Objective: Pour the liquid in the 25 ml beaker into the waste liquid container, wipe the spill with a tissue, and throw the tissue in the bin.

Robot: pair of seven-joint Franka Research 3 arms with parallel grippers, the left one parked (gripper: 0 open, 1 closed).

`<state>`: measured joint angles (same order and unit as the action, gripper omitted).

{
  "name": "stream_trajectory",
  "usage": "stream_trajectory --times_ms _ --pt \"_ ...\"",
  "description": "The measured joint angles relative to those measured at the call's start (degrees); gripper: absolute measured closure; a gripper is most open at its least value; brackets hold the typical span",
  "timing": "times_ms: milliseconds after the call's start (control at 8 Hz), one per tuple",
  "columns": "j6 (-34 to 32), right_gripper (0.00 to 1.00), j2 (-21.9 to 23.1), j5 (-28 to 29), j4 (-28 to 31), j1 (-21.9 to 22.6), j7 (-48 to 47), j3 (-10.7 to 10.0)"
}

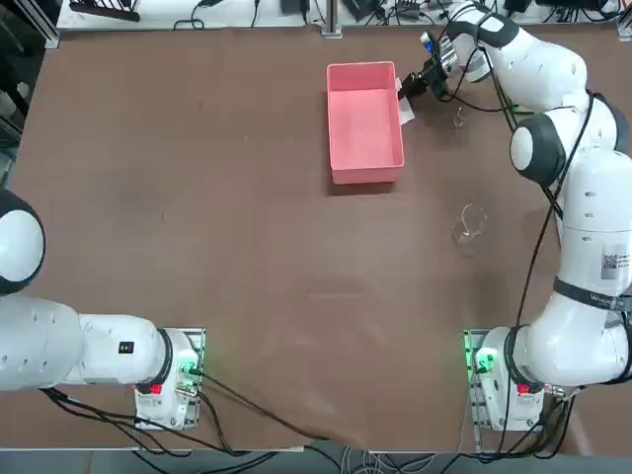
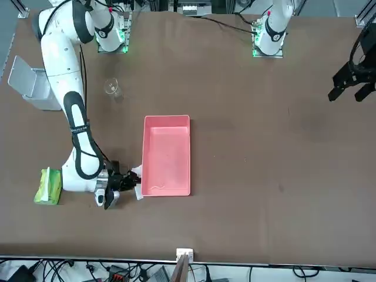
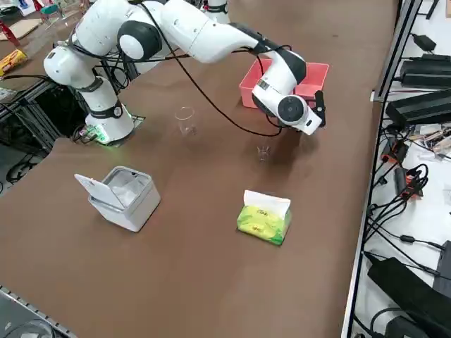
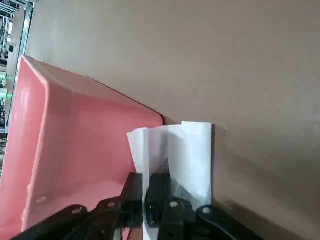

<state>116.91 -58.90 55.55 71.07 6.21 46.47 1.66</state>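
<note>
- My right pincer (image 4: 152, 200) is clamped on the tissue (image 4: 187, 155), low at the table beside the pink tray (image 4: 75, 150)
- Wiping looks like the step in hand; next I must carry the tissue to the white bin (image 3: 121, 197)
- The 25 ml beaker (image 3: 263, 152) stands near, behind my wrist

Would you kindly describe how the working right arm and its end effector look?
The right arm is glossy white with rounded links and dark grey joint bands; a black cable runs along it. Its base glows green. The right end effector is black with slim fingers.
</note>
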Motion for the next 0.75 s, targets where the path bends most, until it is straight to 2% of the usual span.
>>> stream_trajectory --times_ms 750 --pt "0.2 0.95 0.0 0.0 0.0 0.2 0.0 0.0"
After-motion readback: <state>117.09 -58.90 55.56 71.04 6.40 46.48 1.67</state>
